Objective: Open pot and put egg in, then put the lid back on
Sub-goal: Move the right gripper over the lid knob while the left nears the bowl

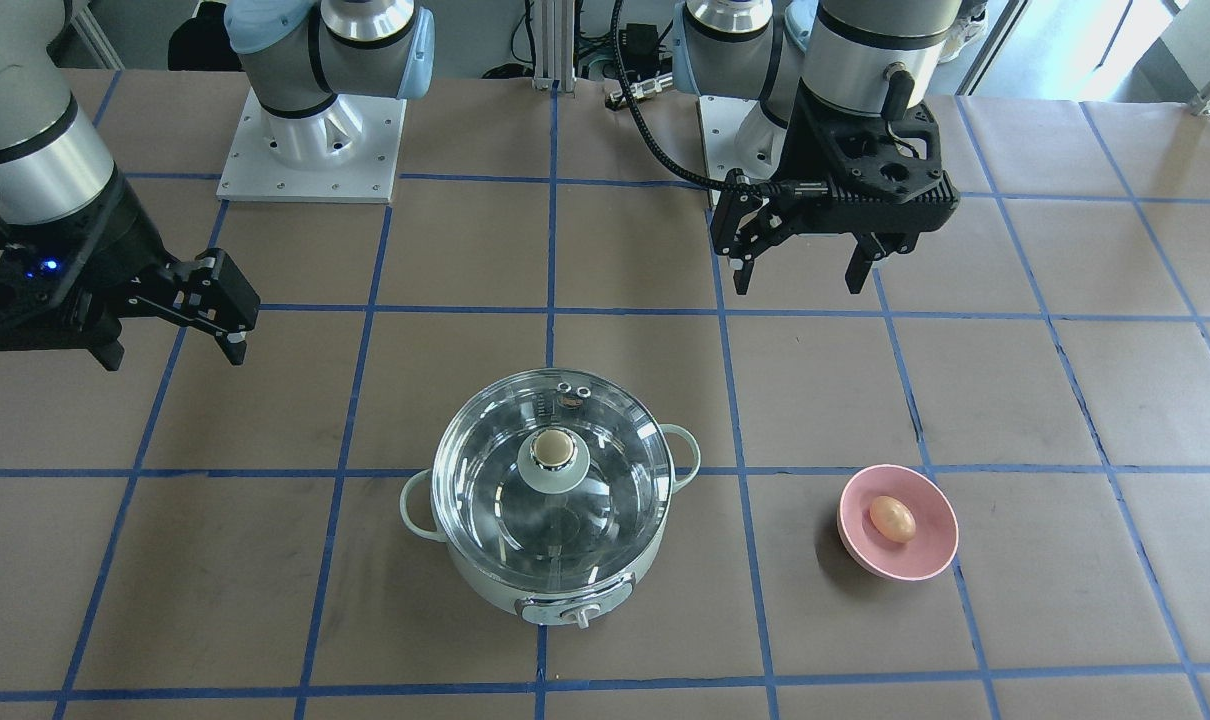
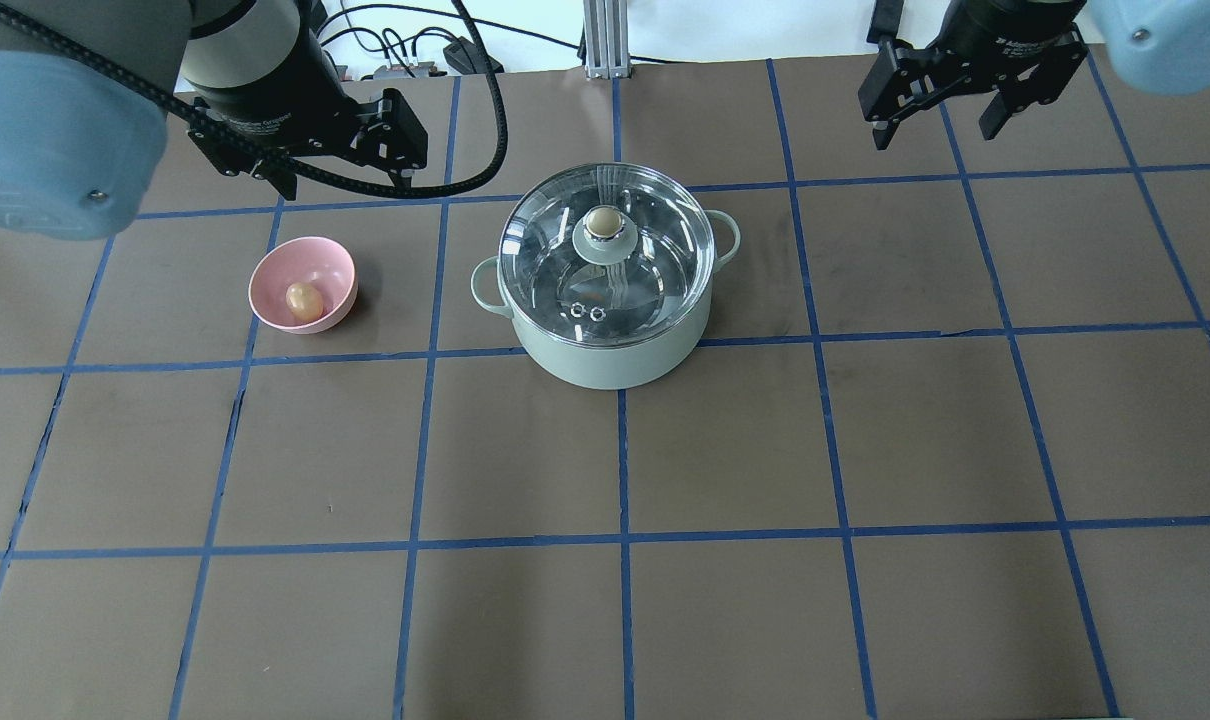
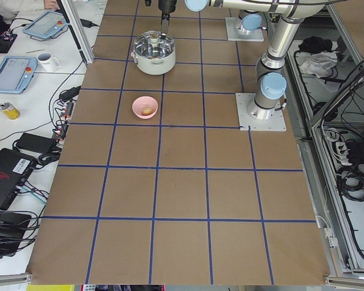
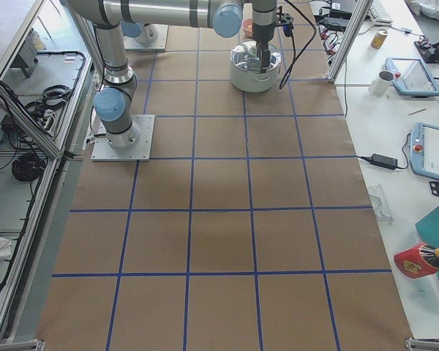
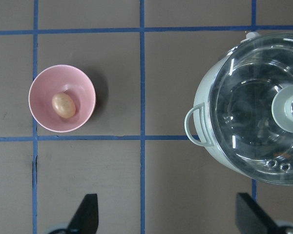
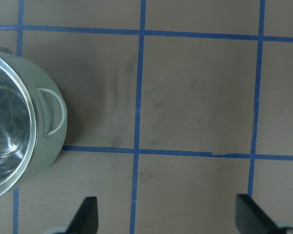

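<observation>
Pot (image 1: 565, 590): round, pale mint-green, 2 loop handles, front knob, capped by clear glass lid (image 1: 553, 455). It stands ahead of and between left gripper (image 1: 800, 275) and right gripper (image 1: 175, 350), both spread wide, empty. Egg (image 1: 892, 519): tan oval, in pink bowl (image 1: 930, 550) ahead of left gripper.

You can read nothing for certain. White lettering (image 2: 256, 126) runs across the bodies of the left gripper (image 2: 345, 188) and the right gripper (image 2: 933, 135), but it is too small to make out.
</observation>
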`<state>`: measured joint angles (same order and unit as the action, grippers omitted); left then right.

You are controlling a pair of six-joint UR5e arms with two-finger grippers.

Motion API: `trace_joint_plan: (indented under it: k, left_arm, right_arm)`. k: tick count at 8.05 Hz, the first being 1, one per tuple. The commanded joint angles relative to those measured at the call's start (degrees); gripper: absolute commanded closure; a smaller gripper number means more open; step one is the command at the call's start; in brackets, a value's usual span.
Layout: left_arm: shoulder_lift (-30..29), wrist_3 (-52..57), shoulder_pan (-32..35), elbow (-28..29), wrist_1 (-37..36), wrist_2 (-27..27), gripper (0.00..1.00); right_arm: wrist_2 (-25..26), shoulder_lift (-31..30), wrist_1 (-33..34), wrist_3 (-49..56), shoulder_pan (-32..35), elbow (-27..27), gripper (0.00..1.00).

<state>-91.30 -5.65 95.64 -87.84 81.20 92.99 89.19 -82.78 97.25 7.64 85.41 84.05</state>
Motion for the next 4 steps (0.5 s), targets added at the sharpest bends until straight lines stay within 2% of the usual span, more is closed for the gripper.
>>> trace_joint_plan:
  k: [1, 2, 4]
  left_arm:
    - [0.07, 0.55, -0.11, 0.04, -0.25, 0.09, 0.0]
    - [-0.19, 0.72, -0.8, 0.13, -0.42, -0.08, 0.0]
    - [-0.98, 7.36, -9.02, 0.13, -0.51, -1.13, 0.0]
  right_arm:
    - [0.28, -0.63, -1.35, 0.35, -0.6, 0.41, 0.0]
    - [0.11, -0.71, -1.36, 0.35, -0.6, 0.5, 0.0]
    - [-0.85, -0.71, -2.67, -0.53, -0.6, 0.58, 0.0]
